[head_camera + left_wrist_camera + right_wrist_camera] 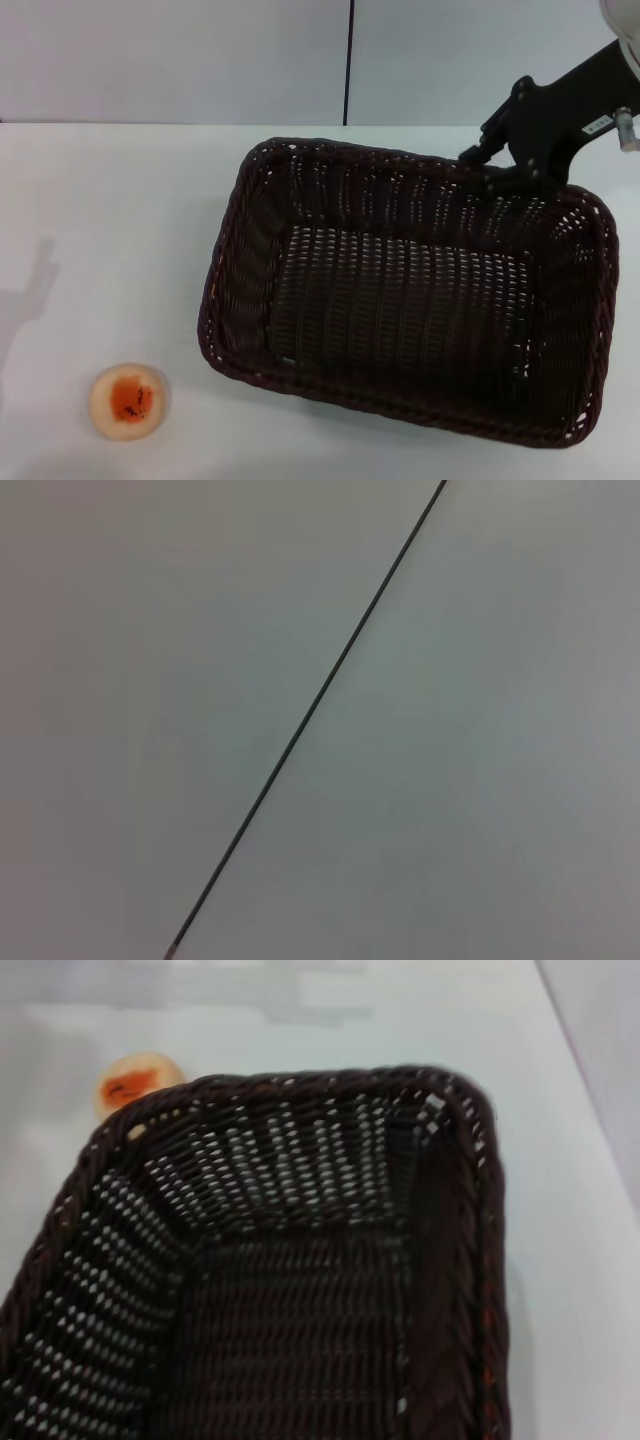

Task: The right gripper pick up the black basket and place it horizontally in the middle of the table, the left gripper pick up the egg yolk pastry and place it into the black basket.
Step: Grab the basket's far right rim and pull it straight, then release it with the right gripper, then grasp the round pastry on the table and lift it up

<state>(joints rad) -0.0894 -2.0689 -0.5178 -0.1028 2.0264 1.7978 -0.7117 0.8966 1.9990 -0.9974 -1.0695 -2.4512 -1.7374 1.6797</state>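
The black basket [410, 300] sits open side up on the white table [120, 220], right of centre, long side running left to right. My right gripper [497, 165] reaches in from the upper right and is closed on the basket's far rim. The right wrist view looks down into the basket [290, 1300]. The egg yolk pastry [127, 400] lies on the table at the front left, apart from the basket; it also shows in the right wrist view [135, 1078], beyond the basket's rim. My left gripper is out of view.
A pale wall with a dark vertical seam [349, 60] stands behind the table; the left wrist view shows only this wall and seam [310, 710]. A faint arm shadow [30, 295] falls on the table's left side.
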